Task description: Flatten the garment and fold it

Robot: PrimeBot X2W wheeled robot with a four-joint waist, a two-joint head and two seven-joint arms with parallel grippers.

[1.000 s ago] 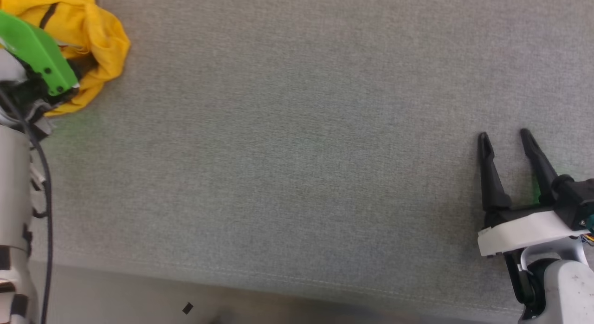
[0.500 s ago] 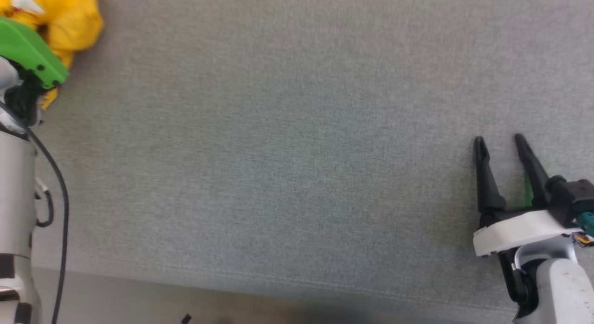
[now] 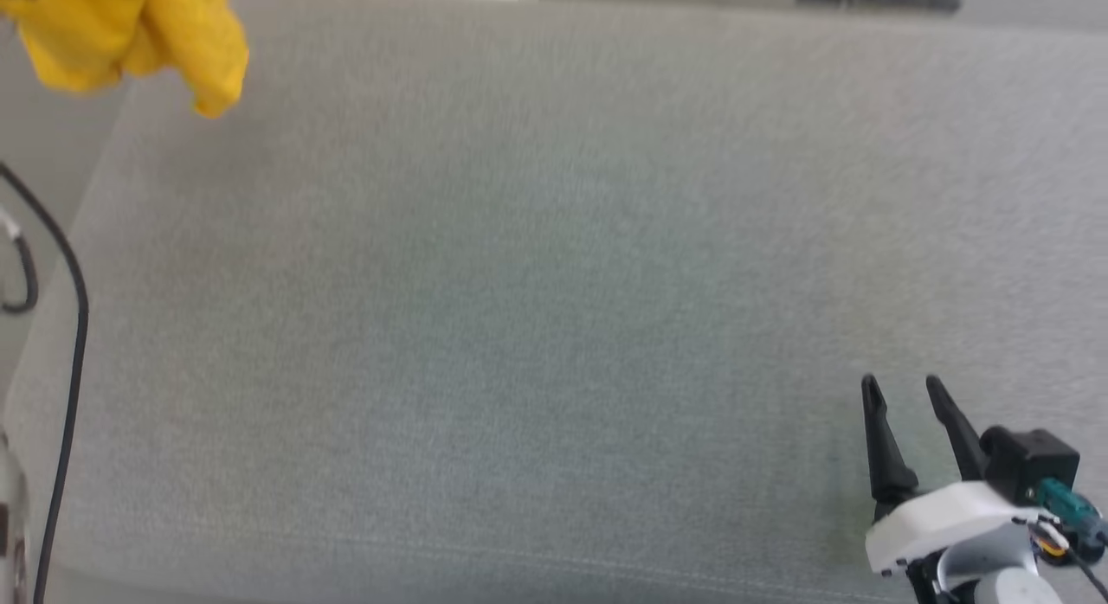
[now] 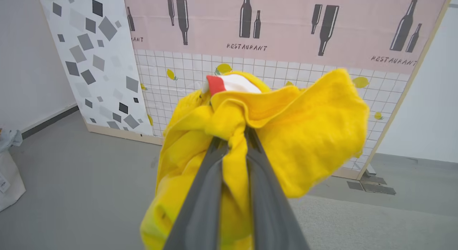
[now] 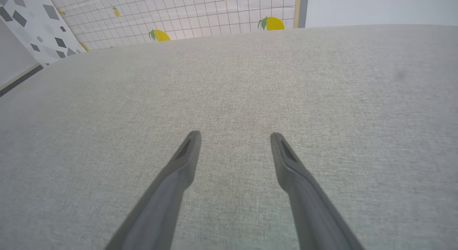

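Left hand (image 4: pixel 234 137) is pinched nearly shut on a fold of the yellow T-shirt (image 4: pixel 304 135), which hangs bunched around its fingers, with a red-and-white tag (image 4: pixel 229 83) poking out on top. Right hand (image 3: pixel 902 384) waits with fingers spread wide and nothing between them, low over the near right of the grey fabric-covered bench (image 3: pixel 519 284). In the head view the shirt is a lump at the far left corner, apparently past the bench's edge, though blur makes that hard to judge. To do this well, carry the bundle to mid-bench and lower it until the cloth drags. Then let the free hand find a hem or shoulder, not a mid-panel wad. Beyond stands a pink bottle-print backdrop (image 4: pixel 286 35).
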